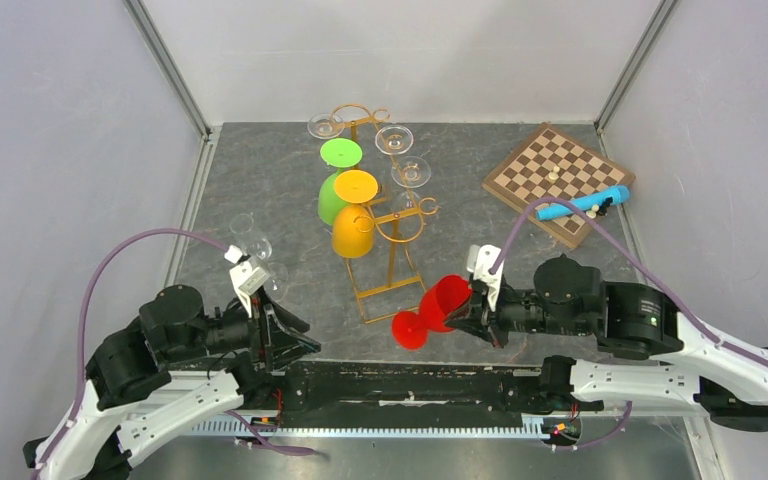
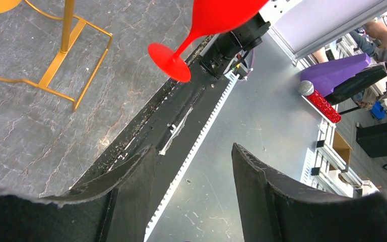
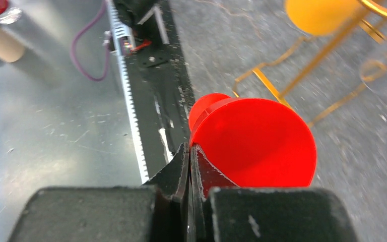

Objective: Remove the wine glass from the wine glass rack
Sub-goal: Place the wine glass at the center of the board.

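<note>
A red wine glass (image 1: pixel 445 300) hangs off the table surface, tilted, foot toward the front edge, just right of the base of the gold wine glass rack (image 1: pixel 392 255). My right gripper (image 1: pixel 475 300) is shut on its rim; in the right wrist view the fingers (image 3: pixel 181 166) pinch the rim of the red wine glass (image 3: pixel 257 141). My left gripper (image 1: pixel 300 340) stands open and empty at the front left. The left wrist view shows the left gripper (image 2: pixel 191 147) over the front rail, with the red wine glass (image 2: pixel 216 15) beyond it.
A green glass (image 1: pixel 335 190), an orange glass (image 1: pixel 353 228) and clear glasses (image 1: pixel 394 138) hang on the rack. A clear glass (image 1: pixel 255 243) rests on the table by the left arm. A chessboard (image 1: pixel 557 180) with a blue tube (image 1: pixel 582 203) sits back right.
</note>
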Motion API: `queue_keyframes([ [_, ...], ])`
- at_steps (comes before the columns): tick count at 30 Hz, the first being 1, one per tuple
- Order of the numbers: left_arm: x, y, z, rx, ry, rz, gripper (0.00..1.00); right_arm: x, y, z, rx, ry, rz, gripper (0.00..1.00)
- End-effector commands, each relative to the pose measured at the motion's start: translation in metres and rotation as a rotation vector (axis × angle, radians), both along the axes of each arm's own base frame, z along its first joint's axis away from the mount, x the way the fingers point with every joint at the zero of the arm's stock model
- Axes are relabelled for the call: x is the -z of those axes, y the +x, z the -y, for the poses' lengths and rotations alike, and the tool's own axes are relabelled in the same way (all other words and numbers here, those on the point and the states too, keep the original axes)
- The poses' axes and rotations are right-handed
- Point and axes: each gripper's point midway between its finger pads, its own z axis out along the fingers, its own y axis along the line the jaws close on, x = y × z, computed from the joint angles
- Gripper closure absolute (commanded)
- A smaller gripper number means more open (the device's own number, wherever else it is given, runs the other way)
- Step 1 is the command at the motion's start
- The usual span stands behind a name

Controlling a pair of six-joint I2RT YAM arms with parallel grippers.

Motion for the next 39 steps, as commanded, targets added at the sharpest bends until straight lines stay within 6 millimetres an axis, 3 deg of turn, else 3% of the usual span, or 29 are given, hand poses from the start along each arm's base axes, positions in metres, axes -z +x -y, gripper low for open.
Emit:
queue_keyframes([
  [1, -0.007, 0.004, 0.007, 0.004, -0.035, 0.018, 0.37, 0.017, 0.036, 0.029, 0.284, -0.088, -0.001, 1.00],
  [5, -0.004, 0.005, 0.008, 0.003, -0.043, 0.027, 0.37, 0.040, 0.063, 0.049, 0.475, -0.189, 0.037, 1.00],
  [9, -0.003, 0.004, 0.009, 0.012, -0.045, 0.022, 0.37, 0.045, 0.085, 0.064, 0.605, -0.239, 0.083, 1.00],
  [19, -0.004, -0.002, 0.005, 0.022, -0.070, 0.027, 0.37, 0.064, 0.142, 0.083, 0.745, -0.308, 0.042, 1.00],
  [27, -0.002, -0.005, 0.001, 0.028, -0.069, 0.044, 0.37, 0.062, 0.199, 0.117, 0.936, -0.288, 0.027, 1.00],
  [39, -0.002, -0.006, -0.004, 0.038, -0.050, 0.081, 0.37, 0.073, 0.265, 0.142, 1.073, -0.342, -0.029, 1.00],
])
